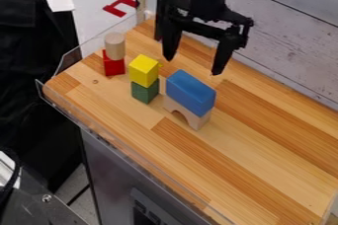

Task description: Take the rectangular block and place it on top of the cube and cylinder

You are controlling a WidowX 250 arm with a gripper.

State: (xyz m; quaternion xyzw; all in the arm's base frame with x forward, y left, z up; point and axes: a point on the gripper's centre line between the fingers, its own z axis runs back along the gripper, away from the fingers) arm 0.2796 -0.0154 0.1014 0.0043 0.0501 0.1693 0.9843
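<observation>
Rectangular block point(190, 92), blue, lies on the wooden arch point(196, 120). The black fingers point(223, 60) are apart, nothing between them, above the counter point(264, 157) behind it. Closing off-centre could skew the block, and closing too low could catch the arch and drag or lift it as well.

The likely seat is 2 stacks: the yellow cube point(143, 71) on the green cube point(145, 92), and the wooden cylinder point(115, 46) on the red cube point(113, 64). They stand apart, so a block set down off the middle or turned askew could miss 1 support and tip. If the 2 tops differ in height, it could sit sloped and slide. A sideways bump or hard release could topple either loose stack; the cylinder's small footing looks the riskier.

No brand, label or writing can be read on the blocks.
</observation>
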